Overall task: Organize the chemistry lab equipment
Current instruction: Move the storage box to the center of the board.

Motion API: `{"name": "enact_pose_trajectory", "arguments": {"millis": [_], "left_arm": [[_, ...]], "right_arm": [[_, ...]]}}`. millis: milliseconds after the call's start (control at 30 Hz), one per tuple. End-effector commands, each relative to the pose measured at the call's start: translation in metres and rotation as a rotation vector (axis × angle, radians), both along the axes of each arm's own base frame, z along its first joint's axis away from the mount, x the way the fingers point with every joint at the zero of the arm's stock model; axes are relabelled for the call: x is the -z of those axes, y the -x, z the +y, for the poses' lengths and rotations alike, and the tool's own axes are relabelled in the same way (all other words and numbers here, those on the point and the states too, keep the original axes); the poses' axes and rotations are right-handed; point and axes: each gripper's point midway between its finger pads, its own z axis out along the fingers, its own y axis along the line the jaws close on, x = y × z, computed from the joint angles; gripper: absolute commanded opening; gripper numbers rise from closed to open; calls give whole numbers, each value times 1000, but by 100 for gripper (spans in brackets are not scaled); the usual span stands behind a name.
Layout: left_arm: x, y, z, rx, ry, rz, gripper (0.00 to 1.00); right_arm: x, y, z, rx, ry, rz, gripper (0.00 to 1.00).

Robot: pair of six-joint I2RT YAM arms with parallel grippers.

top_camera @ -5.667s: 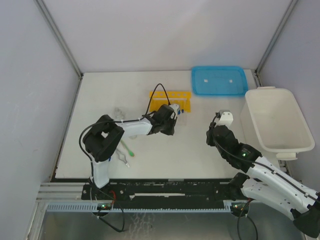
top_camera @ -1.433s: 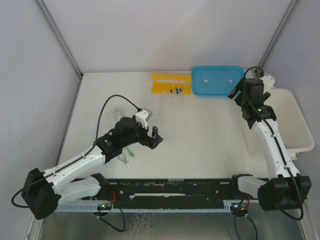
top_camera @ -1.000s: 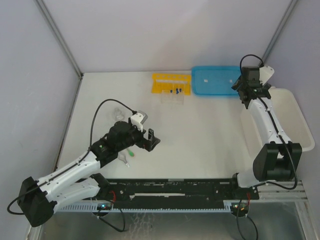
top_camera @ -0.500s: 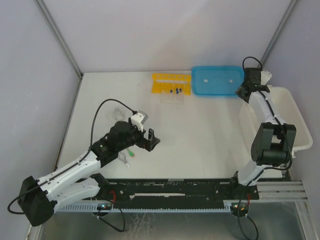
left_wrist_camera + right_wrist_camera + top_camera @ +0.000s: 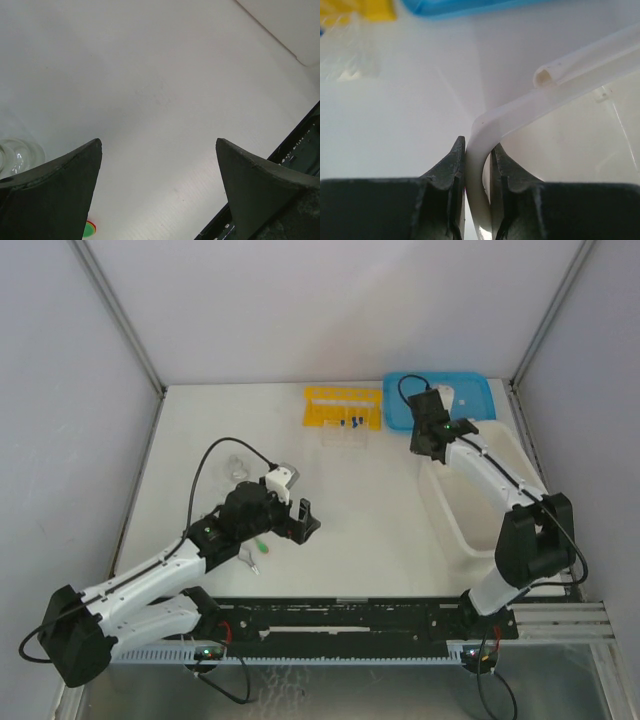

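Right gripper [image 5: 476, 165] clamped on the rim of the big white plastic tub [image 5: 470, 502], one finger either side of the wall, tub lying near the blue lid [image 5: 468, 390]. Left gripper [image 5: 159, 190] spread wide and holding nothing, above bare table [image 5: 380, 500], with a clear glass vessel [image 5: 17, 156] and green-tipped stick [image 5: 256, 541] just beside it. Yellow tube rack [image 5: 343, 407] at the far edge with blue-capped tubes [image 5: 350, 424] against its near side.

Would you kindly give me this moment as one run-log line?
right gripper: jaws shut on big white plastic tub rim | left gripper: jaws open, empty, above table | yellow plastic tube rack: at far edge
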Motion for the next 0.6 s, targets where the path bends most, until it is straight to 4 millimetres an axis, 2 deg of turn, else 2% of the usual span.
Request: {"name": "enact_pose_trajectory", "arguments": {"millis": [0,133,333,433,567], "left_arm": [[-17,-4,-4,-6,27,-21,100],[-15,-5,-2,-16,11,-18,100],[-17,-7,3,-41,-8,-17,100],[-18,-8,8,-63,-15,-21,100],[-16,-10,19,-118,-33,-25,100]], "right_arm": [[-22,28,26,-60,-39,-66,0],[-17,63,59,-228,-26,-65,0],[-16,111,124,-513,56,-90,1],[-10,130,150,-618,89,-103,1],[-9,140,171,-700,105,-136,1]]}}
